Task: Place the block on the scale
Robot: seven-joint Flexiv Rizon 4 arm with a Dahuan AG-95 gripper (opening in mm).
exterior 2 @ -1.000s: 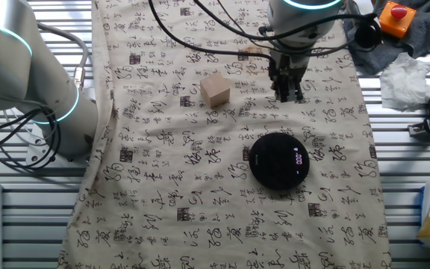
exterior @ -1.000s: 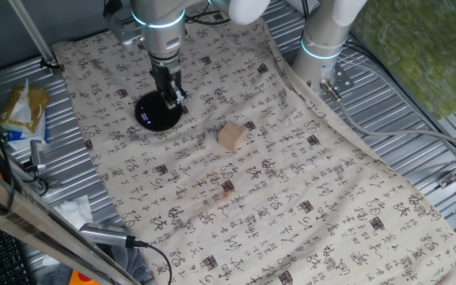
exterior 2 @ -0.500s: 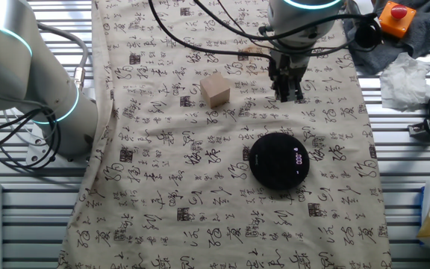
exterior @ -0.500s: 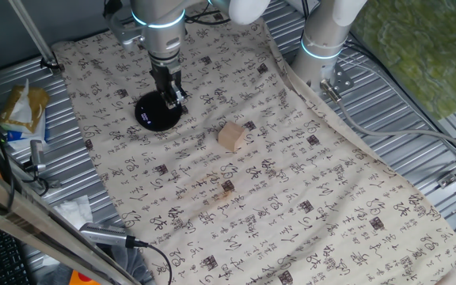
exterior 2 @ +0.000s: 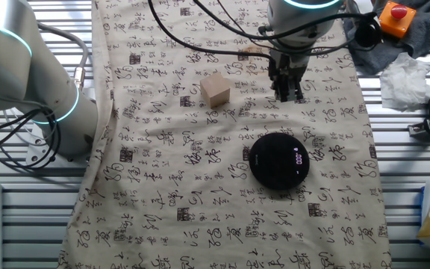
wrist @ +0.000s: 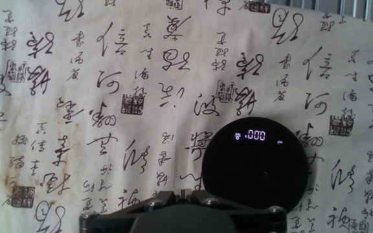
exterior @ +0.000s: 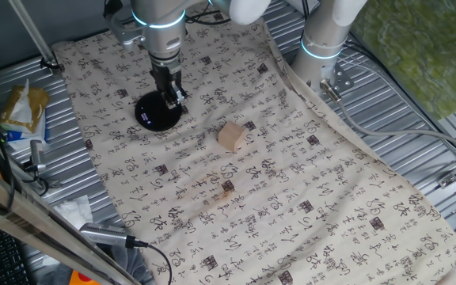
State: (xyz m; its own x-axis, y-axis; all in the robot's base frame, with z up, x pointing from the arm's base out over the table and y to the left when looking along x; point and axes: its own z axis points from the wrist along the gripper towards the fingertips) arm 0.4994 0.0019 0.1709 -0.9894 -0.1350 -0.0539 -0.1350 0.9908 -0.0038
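The block [exterior: 230, 136] [exterior 2: 216, 91], a small tan wooden cube, rests alone on the printed cloth. The scale [exterior: 157, 112] [exterior 2: 278, 160] [wrist: 254, 165] is a round black disc whose lit display reads 0.00, and its top is bare. My gripper [exterior: 172, 100] [exterior 2: 287, 94] [wrist: 181, 192] hangs shut above the cloth, close beside the scale and well apart from the block. Nothing is held between its fingers. The hand view shows the scale at lower right and no block.
A cloth with black characters [exterior: 291, 198] covers the ribbed metal table. A second white arm [exterior: 323, 39] [exterior 2: 21, 75] stands at the cloth's edge. An orange button [exterior 2: 394, 15], crumpled tissue [exterior 2: 405, 75], cables and a yellow packet [exterior: 22, 111] lie off the cloth.
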